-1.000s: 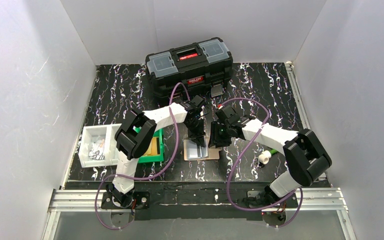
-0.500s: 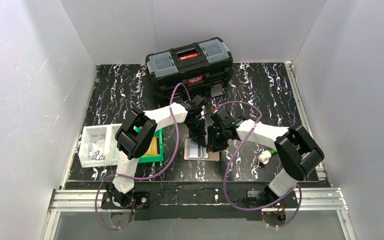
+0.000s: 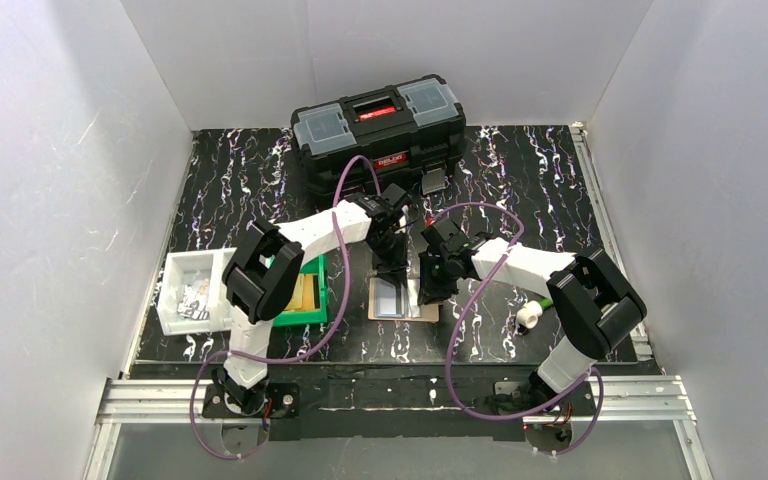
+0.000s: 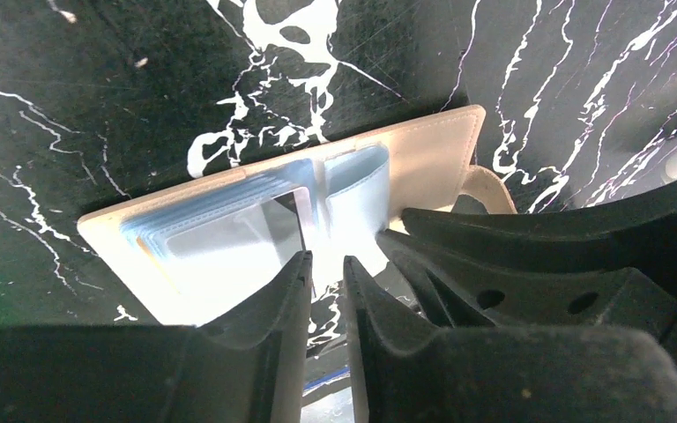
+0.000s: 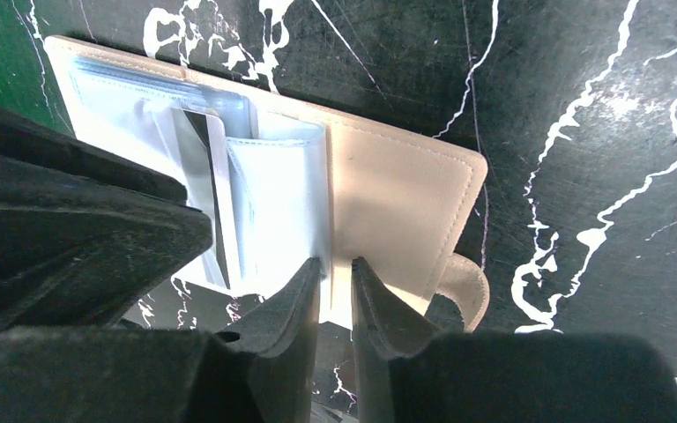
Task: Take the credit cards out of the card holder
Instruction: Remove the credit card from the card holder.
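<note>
The tan card holder (image 3: 405, 303) lies open and flat on the black marbled table, light blue sleeves fanned over its left half (image 4: 220, 233). A greyish credit card (image 5: 201, 172) with a dark stripe sticks out of the sleeves near the middle fold; it also shows in the left wrist view (image 4: 273, 220). My left gripper (image 3: 390, 265) hovers over the holder's far edge, its jaws a narrow gap apart (image 4: 326, 260) with nothing between them. My right gripper (image 3: 428, 287) is at the holder's right half (image 5: 401, 198), jaws nearly together (image 5: 335, 264) over the fold, a thin gap showing.
A black toolbox (image 3: 378, 130) stands behind the arms. A green bin (image 3: 305, 297) and a white tray (image 3: 182, 290) sit to the left of the holder. A small white cylinder (image 3: 530, 315) lies at the right. The holder's strap (image 5: 463, 286) curls off its right edge.
My left gripper has pulled back toward the toolbox and its jaws have parted slightly. My right gripper has shifted left onto the holder and its jaws have narrowed.
</note>
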Controlling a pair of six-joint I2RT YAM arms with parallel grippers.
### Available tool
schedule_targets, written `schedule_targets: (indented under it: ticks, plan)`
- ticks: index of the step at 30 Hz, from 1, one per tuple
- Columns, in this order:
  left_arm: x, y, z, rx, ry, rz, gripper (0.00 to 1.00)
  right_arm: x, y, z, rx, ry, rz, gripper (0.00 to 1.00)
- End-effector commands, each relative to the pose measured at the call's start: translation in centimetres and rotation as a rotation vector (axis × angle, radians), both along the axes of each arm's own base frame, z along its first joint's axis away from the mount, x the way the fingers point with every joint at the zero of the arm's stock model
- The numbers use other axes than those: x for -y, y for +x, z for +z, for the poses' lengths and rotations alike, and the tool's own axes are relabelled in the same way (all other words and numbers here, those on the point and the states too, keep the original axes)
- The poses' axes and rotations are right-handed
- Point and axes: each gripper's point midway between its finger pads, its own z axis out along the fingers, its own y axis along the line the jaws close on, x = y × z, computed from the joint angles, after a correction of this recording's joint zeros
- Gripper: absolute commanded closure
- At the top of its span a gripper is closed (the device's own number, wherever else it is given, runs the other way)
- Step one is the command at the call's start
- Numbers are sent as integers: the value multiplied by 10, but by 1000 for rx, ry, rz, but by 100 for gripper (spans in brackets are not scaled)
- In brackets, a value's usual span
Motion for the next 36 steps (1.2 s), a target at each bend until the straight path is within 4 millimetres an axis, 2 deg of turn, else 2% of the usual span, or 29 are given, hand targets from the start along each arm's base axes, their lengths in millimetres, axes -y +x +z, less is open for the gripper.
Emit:
schedule_targets:
  ticks: [1, 11, 23, 36]
  plan:
    - [-15, -2, 13, 27, 30, -5, 83, 3, 0, -5, -7, -25, -17, 74]
    - [-16, 0, -5, 11, 64, -1, 94, 3, 0, -3, -7, -1, -21, 74]
    - [-12, 5, -13, 4, 78, -13, 95, -1, 3, 5, 15, 68, -6, 74]
    - [8, 8, -12, 1, 50, -30, 95, 0, 6, 13, 38, 108, -1, 73]
